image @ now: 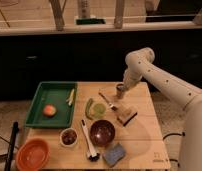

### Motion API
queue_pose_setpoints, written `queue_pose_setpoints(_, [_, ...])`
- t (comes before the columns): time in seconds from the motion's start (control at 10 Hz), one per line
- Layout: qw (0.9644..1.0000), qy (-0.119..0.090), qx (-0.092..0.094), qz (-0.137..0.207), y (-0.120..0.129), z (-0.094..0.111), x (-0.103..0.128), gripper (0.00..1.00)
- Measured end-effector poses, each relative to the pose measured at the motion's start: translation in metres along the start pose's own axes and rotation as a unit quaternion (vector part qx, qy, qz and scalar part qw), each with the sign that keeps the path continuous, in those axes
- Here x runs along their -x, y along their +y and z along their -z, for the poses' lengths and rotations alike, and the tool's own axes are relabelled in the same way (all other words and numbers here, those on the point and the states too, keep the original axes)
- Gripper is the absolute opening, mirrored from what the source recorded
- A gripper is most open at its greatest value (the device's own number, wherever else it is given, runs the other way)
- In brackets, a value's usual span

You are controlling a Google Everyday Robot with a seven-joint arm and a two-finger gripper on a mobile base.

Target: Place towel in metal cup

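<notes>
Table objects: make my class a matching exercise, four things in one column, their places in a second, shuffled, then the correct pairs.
Things:
1. orange fruit
2. metal cup
3. orange bowl
4. gripper

Places:
A. table's front left corner
B. inside the green tray
C. far side of the table, under the arm's tip
D. directly over the metal cup

Pairs: 1-B, 2-C, 3-A, 4-D

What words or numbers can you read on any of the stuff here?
None can be read.
Table: a small dark mark near its front right corner, too blurred to read.
Cup, tray and bowls: no writing shows.
The claw is at the cup.
</notes>
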Motion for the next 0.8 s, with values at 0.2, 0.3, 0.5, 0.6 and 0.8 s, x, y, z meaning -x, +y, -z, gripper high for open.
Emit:
queue_pose_setpoints(0.2, [0.9998,-0.005,0.001,0.019,-0.006,-0.001,0.004,0.00])
queue_pose_setpoints(0.3, [0.9997,-0.007,0.004,0.024,-0.007,-0.002,0.005,0.00])
queue_pose_setpoints(0.5, [0.9994,-0.010,0.006,0.032,-0.012,-0.003,0.007,0.00])
queue_pose_setpoints(0.6, [0.9993,-0.011,0.007,0.035,-0.014,-0.003,0.007,0.00])
queue_pose_setpoints(0.8, [0.9992,-0.011,0.011,0.038,-0.019,-0.005,0.006,0.00])
